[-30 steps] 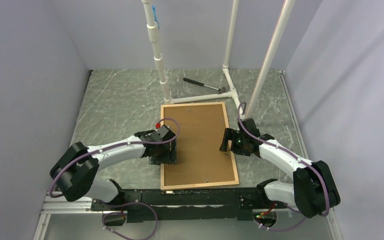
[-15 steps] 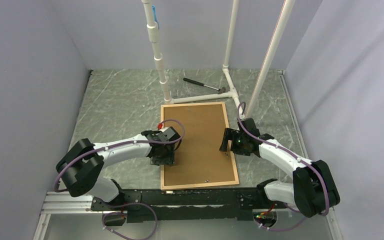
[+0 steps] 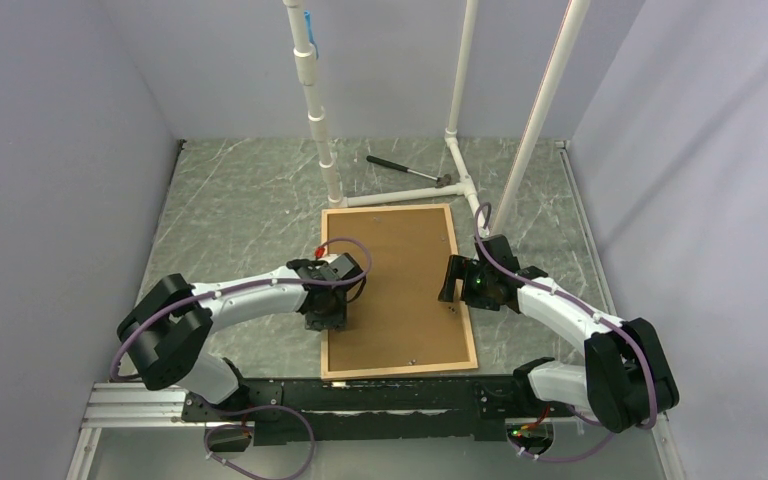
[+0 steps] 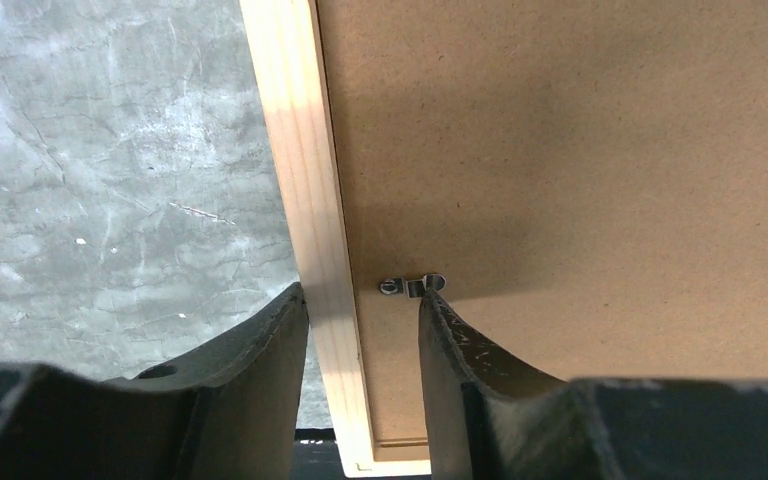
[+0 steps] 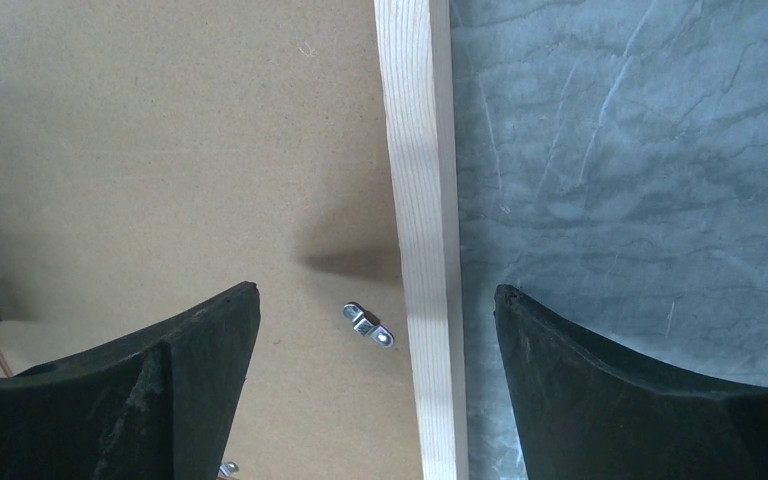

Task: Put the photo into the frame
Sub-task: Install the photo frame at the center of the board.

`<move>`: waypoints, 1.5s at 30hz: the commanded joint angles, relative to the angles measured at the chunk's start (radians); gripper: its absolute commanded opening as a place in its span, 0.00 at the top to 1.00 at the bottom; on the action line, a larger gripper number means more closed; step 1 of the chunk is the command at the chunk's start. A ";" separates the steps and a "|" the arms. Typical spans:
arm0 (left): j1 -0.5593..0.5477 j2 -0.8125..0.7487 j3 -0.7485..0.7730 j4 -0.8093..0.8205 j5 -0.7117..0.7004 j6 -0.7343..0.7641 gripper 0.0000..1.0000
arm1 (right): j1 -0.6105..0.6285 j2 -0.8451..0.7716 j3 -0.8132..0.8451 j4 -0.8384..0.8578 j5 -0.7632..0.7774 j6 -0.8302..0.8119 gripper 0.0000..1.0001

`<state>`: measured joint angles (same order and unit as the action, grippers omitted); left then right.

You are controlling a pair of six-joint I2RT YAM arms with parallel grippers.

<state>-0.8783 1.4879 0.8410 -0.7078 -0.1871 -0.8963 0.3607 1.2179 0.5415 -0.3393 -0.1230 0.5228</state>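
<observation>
At picture centre, lying flat, board (image 3: 400, 270) up: frame (image 3: 400, 372), showing no photo. Standing part-open astride left rail (image 4: 310, 200), not clamping: left gripper (image 4: 360, 295). Gaping wide over right rail (image 5: 420, 200): right gripper (image 5: 375, 290). Probably handling light, stiff, thin; pinching the 2 rails looking safest.

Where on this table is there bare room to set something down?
Widest bare patch: table between the frame and left wall. A narrower strip lies right of the frame, partly under the right arm. Crowded behind it: hammer and pipes.
</observation>
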 commanded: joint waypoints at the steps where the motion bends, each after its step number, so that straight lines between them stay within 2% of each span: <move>1: 0.027 0.004 0.015 -0.019 -0.140 -0.041 0.58 | 0.000 0.009 0.015 0.011 -0.012 -0.012 0.11; 5: 0.040 -0.016 0.004 -0.009 -0.157 -0.055 0.61 | 0.001 0.010 0.010 0.019 -0.020 -0.010 0.11; 11: 0.050 -0.031 -0.021 0.025 -0.150 -0.078 0.59 | 0.002 0.013 0.006 0.026 -0.032 -0.009 0.11; 16: 0.073 -0.065 -0.054 0.071 -0.128 -0.095 0.49 | 0.001 0.013 0.000 0.033 -0.036 -0.010 0.12; 22: 0.087 -0.064 -0.086 0.104 -0.106 -0.082 0.51 | 0.001 0.017 -0.005 0.037 -0.040 -0.011 0.12; 29: 0.086 -0.046 -0.088 0.129 -0.071 -0.050 0.59 | 0.001 0.017 0.001 0.030 -0.037 -0.014 0.12; 37: 0.044 -0.049 -0.114 0.129 -0.027 -0.025 0.59 | 0.001 0.013 0.023 -0.004 -0.023 -0.015 0.12; 43: 0.006 -0.020 -0.099 0.083 -0.038 -0.036 0.55 | 0.000 0.007 0.026 -0.009 -0.020 -0.014 0.11; 45: -0.001 -0.012 -0.090 0.058 -0.051 -0.043 0.51 | 0.001 0.008 0.025 -0.009 -0.021 -0.014 0.11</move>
<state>-0.8520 1.4277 0.7616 -0.5838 -0.2615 -0.9340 0.3607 1.2251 0.5419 -0.3214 -0.1497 0.5209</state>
